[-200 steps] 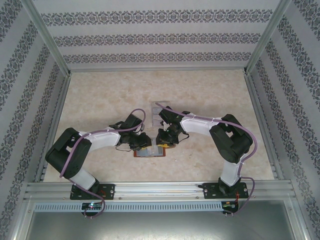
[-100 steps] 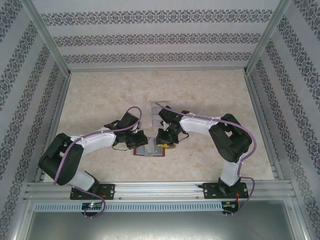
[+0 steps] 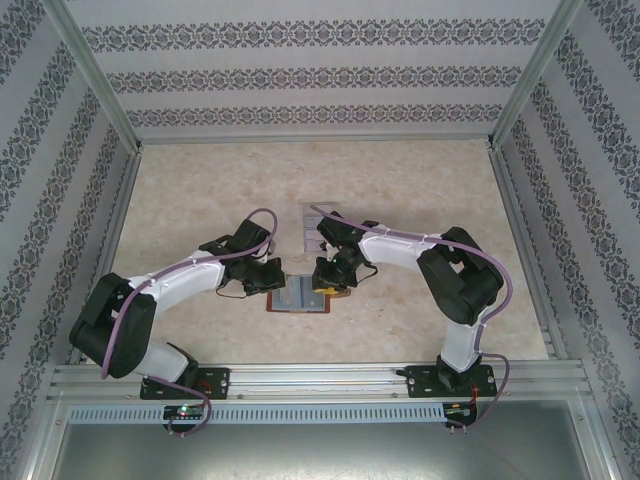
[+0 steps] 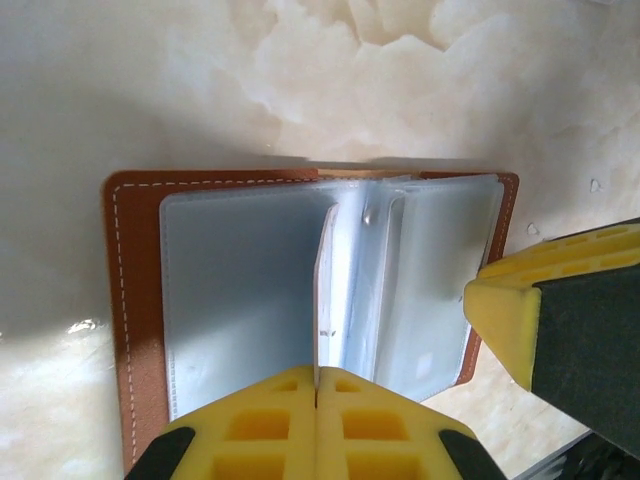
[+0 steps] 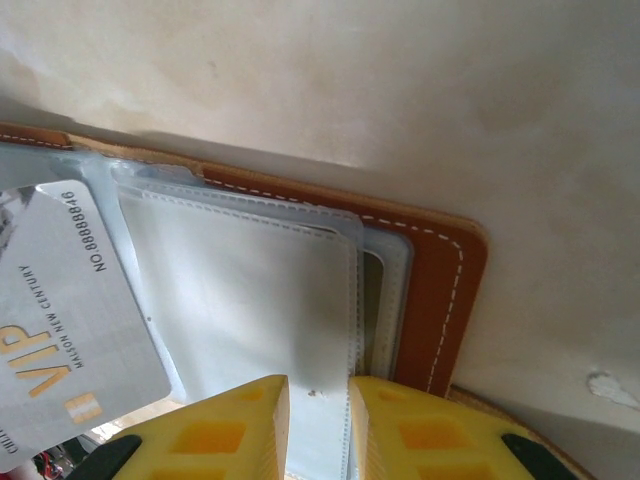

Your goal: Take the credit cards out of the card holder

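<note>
**Card extraction: one card being pulled from the open holder**

Logged from near edge outward. Noted left gripper (image 4: 316,382) with fingers pressed together, pinching one pale credit card (image 4: 321,290) by its near edge; seen edge-on in left wrist view, standing upright over the centre fold; read in right wrist view as a whitish face with gold "VIP" print and a number line; depth of card inside any pocket: cannot tell.

Found card holder (image 4: 135,290) lying open and flat on marble-patterned table (image 3: 200,190), between the two arms; brown leather down, grey-blue clear pockets up. Noted right gripper (image 5: 318,392) at the holder's right half; fingers narrowly apart, over the edge of the pocket leaves, apparently pinning the holder.

Spotted, just past the holder, clear slotted rack (image 3: 310,228); partly covered by the right arm in top view. Contents of the other pockets: cannot tell.

Judged step: drawing one card free with the holder anchored. Next move, as judged: pull the card along its own plane, away from the pocket mouth, without twisting; hold the right gripper steady to avoid dragging the holder; then lay the card on bare table, apart from the holder; then check the other pockets.
</note>
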